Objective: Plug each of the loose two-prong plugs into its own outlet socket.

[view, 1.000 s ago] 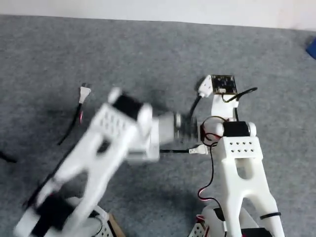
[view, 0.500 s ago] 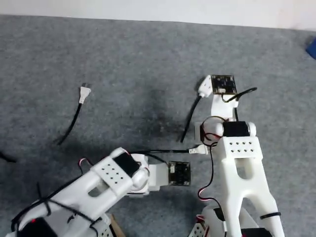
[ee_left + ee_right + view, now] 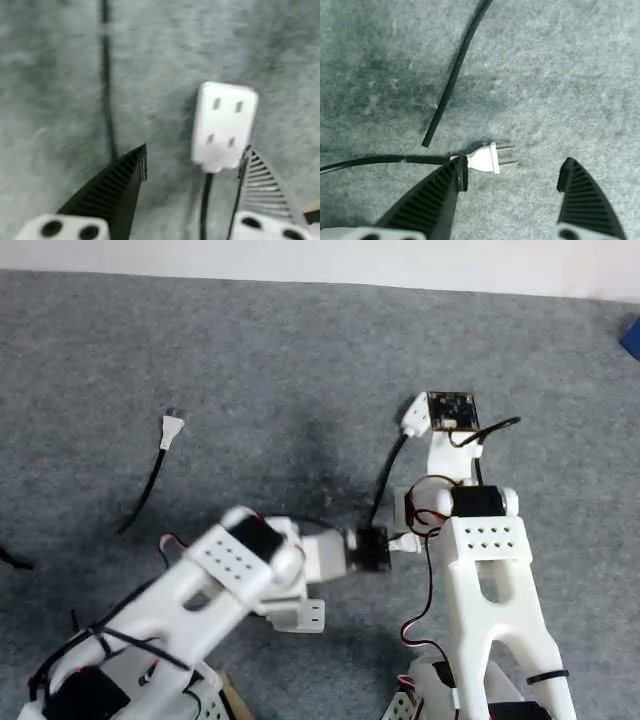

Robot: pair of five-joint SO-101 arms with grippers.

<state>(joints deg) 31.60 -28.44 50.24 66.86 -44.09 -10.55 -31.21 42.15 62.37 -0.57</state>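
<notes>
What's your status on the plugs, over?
Left gripper open over the outlet socket. Right gripper open over a two-prong plug, loose on the carpet. Black cord end lies close by that plug.

The whole setup is sitting on a flat grey carpet-like mat. Going by the high view, a white two-prong plug on a thin black cord is lying out at 10 o'clock, well apart from the rest. A white two-outlet socket block is resting at 1 o'clock, its black cord trailing toward 6. A second white two-prong plug is lying around 4, prongs pointing to 3, near that cord's loose end.
</notes>
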